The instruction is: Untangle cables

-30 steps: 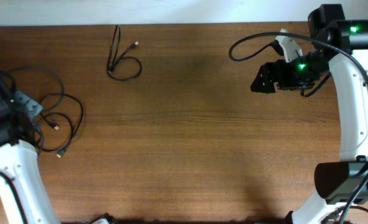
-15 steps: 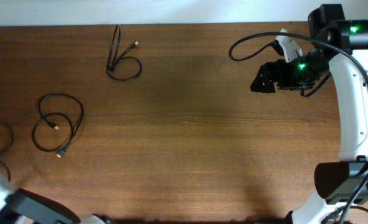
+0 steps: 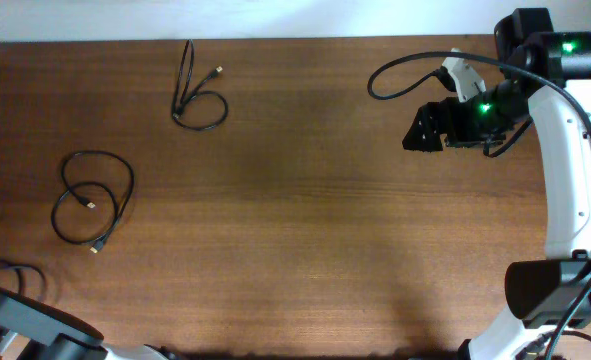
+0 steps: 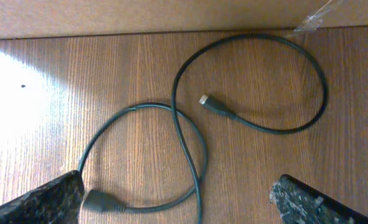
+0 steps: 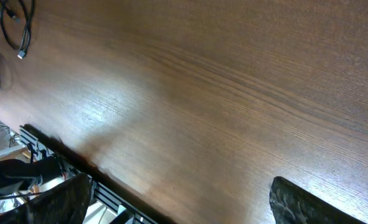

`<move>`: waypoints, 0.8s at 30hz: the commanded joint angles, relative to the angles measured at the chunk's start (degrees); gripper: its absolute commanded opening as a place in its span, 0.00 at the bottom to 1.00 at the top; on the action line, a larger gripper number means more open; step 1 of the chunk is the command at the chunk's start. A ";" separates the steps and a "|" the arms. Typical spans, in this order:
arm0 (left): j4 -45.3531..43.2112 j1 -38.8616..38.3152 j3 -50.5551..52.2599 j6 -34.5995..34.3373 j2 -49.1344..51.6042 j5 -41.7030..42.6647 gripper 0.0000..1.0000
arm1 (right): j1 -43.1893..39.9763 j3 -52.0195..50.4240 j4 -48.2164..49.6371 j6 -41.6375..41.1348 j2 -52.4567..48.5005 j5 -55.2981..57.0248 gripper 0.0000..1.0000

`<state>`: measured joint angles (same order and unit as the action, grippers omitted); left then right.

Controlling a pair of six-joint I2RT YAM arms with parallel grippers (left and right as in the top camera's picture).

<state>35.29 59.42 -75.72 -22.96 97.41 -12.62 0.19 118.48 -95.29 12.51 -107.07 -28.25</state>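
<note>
The left hand [image 4: 177,202] is found spread wide, holding nothing, above a looped cable [image 4: 218,108] laid flat on the tabletop [image 4: 59,74]. The right hand [image 5: 180,199] is likewise held wide, gripping nothing, well apart from a second cable [image 3: 185,75] near the far edge.

Table [image 3: 305,220]: brown wood, fine straight grain, smooth, soft sheen with pale glare patches.
Cables [image 3: 93,200]: black plastic-looking sheath, smooth, matt.
Plug [image 4: 203,99]: silvery metal tip, faintly shiny.
Left fingers [image 4: 43,200]: black, rough, speckled, matt.
Right arm shell [image 3: 565,170]: white plastic, smooth, glossy.
</note>
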 commanded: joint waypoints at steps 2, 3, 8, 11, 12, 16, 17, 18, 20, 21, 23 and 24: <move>-0.13 0.11 -1.42 -0.52 0.79 4.11 0.99 | 0.17 -0.20 0.37 0.76 0.24 0.50 0.91; -0.09 0.09 -1.44 -0.50 0.72 6.19 0.99 | 0.17 -0.20 0.35 0.76 0.24 0.50 0.91; 0.24 -3.37 -1.49 5.22 -0.04 15.47 0.99 | 0.17 -0.20 1.49 0.72 0.24 0.48 0.91; 0.79 -8.96 -1.79 10.36 -1.44 15.47 0.99 | 0.17 -0.20 1.88 0.70 0.24 0.50 0.91; 1.33 -10.78 -2.16 11.82 -1.73 15.52 0.99 | 0.17 -0.20 2.05 0.70 0.24 0.57 0.91; 7.96 -25.09 -5.55 18.32 -2.32 15.45 0.99 | 0.17 -0.20 3.67 -2.86 0.24 4.57 0.91; 8.96 -27.93 -5.84 19.17 -2.32 15.43 0.99 | 0.17 -0.20 4.11 -4.61 0.24 6.58 0.91; 9.86 -30.80 -6.08 20.13 -2.32 15.43 0.99 | 0.17 -0.20 4.52 -6.03 0.24 8.35 0.91; 12.02 -36.83 -6.10 21.38 -2.32 15.15 0.99 | 0.17 -0.20 5.18 -8.63 0.24 12.02 0.91; 13.66 -40.72 -6.10 21.40 -2.32 14.69 0.99 | 0.17 -0.20 5.57 -10.05 0.24 14.10 0.91; 15.89 -46.45 -6.10 22.60 -2.29 14.56 0.99 | 0.17 -0.20 6.16 -11.67 0.24 16.70 0.91; 16.76 -49.13 -6.10 22.84 -2.29 14.16 0.99 | 0.17 -0.20 6.34 -11.78 0.24 17.00 0.91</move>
<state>50.04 17.45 -80.88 -3.36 96.86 2.13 0.19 118.48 -89.49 4.29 -107.07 -16.56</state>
